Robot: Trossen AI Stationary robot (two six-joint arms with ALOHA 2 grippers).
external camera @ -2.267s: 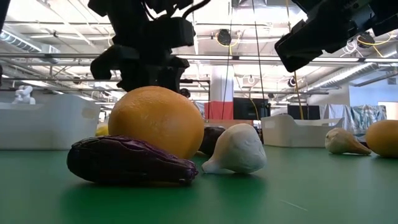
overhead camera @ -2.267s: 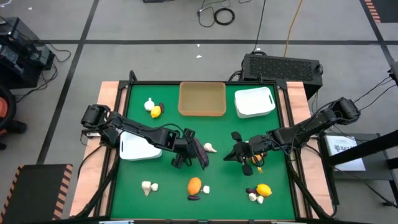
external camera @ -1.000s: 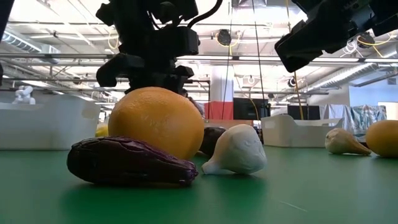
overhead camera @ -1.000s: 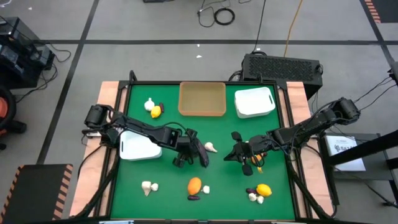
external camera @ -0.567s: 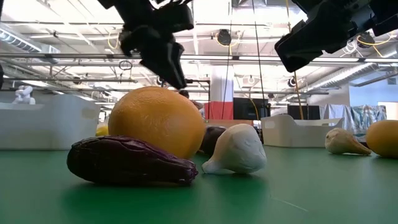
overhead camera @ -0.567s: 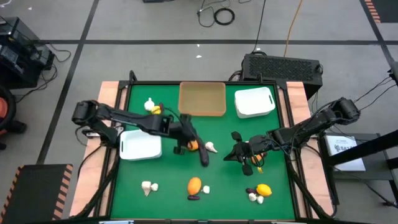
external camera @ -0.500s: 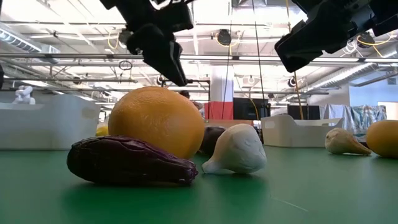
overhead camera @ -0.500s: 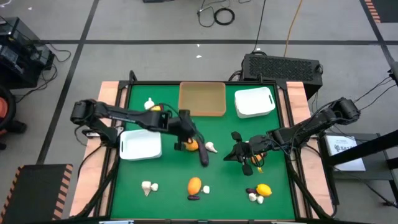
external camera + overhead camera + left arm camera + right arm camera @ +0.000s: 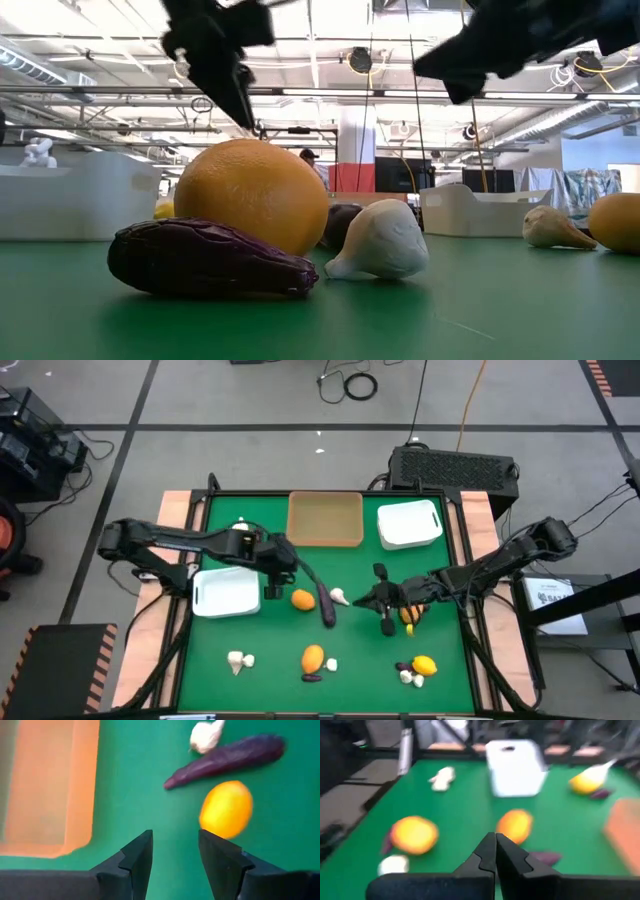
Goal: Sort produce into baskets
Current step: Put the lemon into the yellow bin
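Observation:
An orange (image 9: 301,599) lies on the green table beside a dark purple eggplant piece (image 9: 325,605) and a garlic bulb (image 9: 341,597). My left gripper (image 9: 272,588) hangs open above the table, left of the orange, between the near white basket (image 9: 225,592) and the tan basket (image 9: 325,518). In the left wrist view its fingers (image 9: 142,855) have only bare table between them, short of the orange (image 9: 226,809). My right gripper (image 9: 368,601) stands shut right of the garlic, pointing toward the table's left; its fingers (image 9: 495,847) hold nothing.
A second white basket (image 9: 410,523) stands at the far right. Near the front edge lie an orange (image 9: 313,658), garlic (image 9: 237,659), a purple piece (image 9: 311,678) and a yellow fruit (image 9: 425,666). A small orange piece (image 9: 410,615) shows under my right arm.
My left gripper has risen from over the orange and drawn back toward the table's left and far edges, rolling as it went. The orange, hidden under it before, now lies uncovered on the table. My right gripper has tipped a little in place.

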